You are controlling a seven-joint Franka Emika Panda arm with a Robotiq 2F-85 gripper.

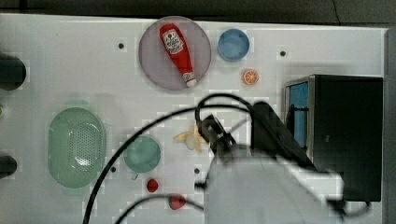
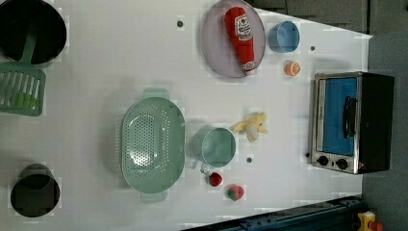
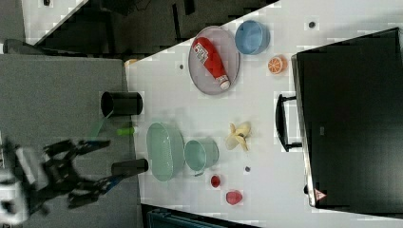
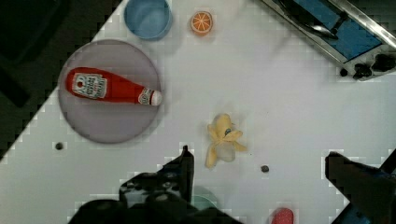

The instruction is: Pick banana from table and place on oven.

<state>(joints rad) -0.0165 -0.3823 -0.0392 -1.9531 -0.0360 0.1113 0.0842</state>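
Observation:
The pale yellow banana (image 1: pixel 189 138) lies on the white table (image 1: pixel 70 70) with its peel strips splayed, between the small green bowl (image 1: pixel 142 154) and the oven (image 1: pixel 348 135). In the wrist view the banana (image 4: pixel 222 140) sits just ahead of my gripper (image 4: pixel 259 154), nearer one dark fingertip (image 4: pixel 186 156) than the other. The fingers stand wide open with nothing between them. In the top view my gripper (image 1: pixel 215 133) hovers right beside the banana, on its oven side. The oven (image 2: pixel 353 122) has a black top and its blue glass door is shut.
A ketchup bottle (image 1: pixel 177 51) lies on a grey plate (image 1: pixel 154 70), with a blue bowl (image 1: pixel 233 44) and an orange slice (image 1: pixel 251 76) nearby. A green colander (image 1: pixel 77 147) and two red berries (image 1: pixel 152 185) sit by the small green bowl. Cables trail from my arm.

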